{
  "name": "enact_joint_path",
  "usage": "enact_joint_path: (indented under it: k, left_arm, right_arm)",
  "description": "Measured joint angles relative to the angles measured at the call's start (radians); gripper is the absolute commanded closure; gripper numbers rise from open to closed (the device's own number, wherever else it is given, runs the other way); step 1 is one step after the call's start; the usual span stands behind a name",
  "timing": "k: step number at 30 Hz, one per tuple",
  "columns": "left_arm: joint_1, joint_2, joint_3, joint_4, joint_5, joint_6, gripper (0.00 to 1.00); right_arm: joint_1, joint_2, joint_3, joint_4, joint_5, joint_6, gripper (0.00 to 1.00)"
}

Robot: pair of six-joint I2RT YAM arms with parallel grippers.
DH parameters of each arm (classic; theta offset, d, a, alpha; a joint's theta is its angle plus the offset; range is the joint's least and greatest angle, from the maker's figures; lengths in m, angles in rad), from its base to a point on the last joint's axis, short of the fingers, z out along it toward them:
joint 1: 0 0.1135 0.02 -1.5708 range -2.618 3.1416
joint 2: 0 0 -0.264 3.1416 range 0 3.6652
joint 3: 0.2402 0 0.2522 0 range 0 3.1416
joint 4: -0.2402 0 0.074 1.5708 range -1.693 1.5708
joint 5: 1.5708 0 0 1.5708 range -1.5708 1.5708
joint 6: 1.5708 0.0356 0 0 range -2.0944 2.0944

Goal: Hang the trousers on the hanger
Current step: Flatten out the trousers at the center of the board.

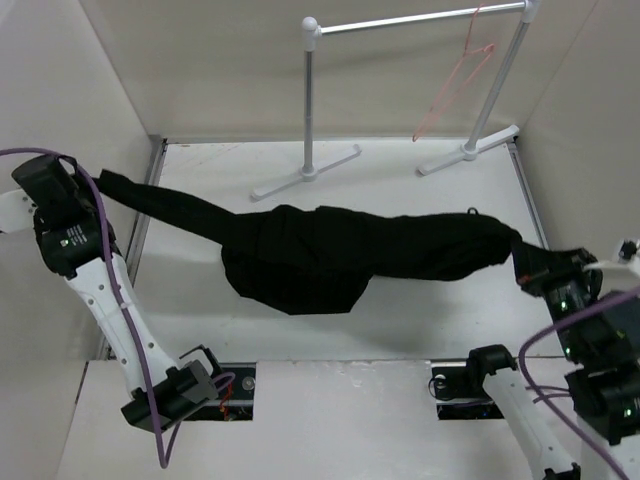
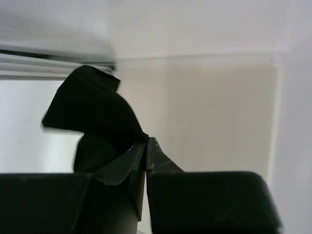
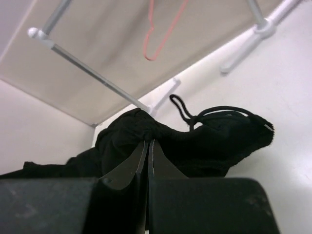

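Observation:
The black trousers [image 1: 330, 250] are stretched across the table from far left to right. My left gripper [image 1: 100, 180] is shut on the end of one leg [image 2: 92, 112] at the left wall, held off the table. My right gripper [image 1: 522, 258] is shut on the waistband end [image 3: 195, 141], where a drawstring loop shows. The thin pink hanger [image 1: 455, 85] hangs by its hook from the white rack's top bar at the back right; it also shows in the right wrist view [image 3: 158, 34].
The white tubular garment rack [image 1: 310, 110] stands at the back, its feet [image 1: 305, 172] on the table behind the trousers. White walls close in the left, right and back sides. The arm bases sit at the near edge.

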Motion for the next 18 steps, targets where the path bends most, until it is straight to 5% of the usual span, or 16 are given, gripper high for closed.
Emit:
enact_joint_path:
  k: [7, 14, 18]
  left_arm:
    - [0.051, -0.007, -0.246, -0.141, -0.058, 0.024, 0.91]
    - [0.074, -0.024, -0.463, -0.225, -0.113, 0.061, 0.5]
    - [0.041, -0.029, -0.407, -0.205, -0.15, 0.102, 0.55]
  right_arm:
    - [-0.008, -0.216, -0.198, -0.273, 0.076, 0.041, 1.0]
    - [0.054, -0.23, -0.311, -0.473, 0.154, 0.123, 0.97]
    - [0.084, -0.237, -0.334, -0.495, 0.185, 0.144, 0.97]
